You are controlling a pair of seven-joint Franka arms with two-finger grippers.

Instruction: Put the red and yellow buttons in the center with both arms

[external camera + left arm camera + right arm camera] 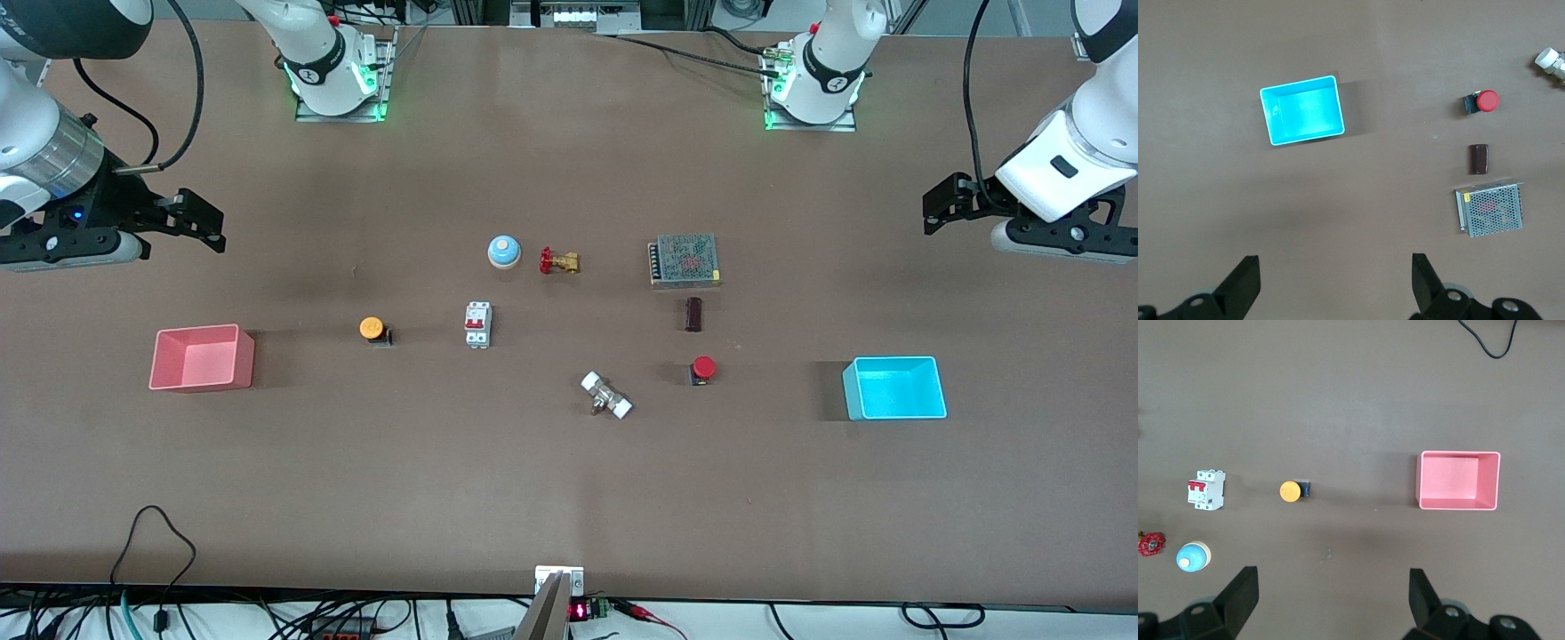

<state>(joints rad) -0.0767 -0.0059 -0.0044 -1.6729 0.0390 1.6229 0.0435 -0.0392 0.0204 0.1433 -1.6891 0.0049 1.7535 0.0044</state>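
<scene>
The orange-yellow button [372, 329] stands on the brown table toward the right arm's end, between the pink bin and a white breaker; it also shows in the right wrist view [1291, 491]. The red button [702, 369] stands toward the left arm's end and shows in the left wrist view [1485, 101]. The table center [551, 356] lies between them. My right gripper [203, 220] is open and empty, high above bare table at its end [1331, 597]. My left gripper [938, 204] is open and empty, high above its end [1336, 280].
A pink bin [203, 357] and a cyan bin [894, 388] sit at the two ends. Around the middle are a blue bell [504, 252], a brass valve [558, 261], a white breaker [477, 324], a mesh power supply [684, 260], a dark block [693, 314] and a metal fitting [606, 396].
</scene>
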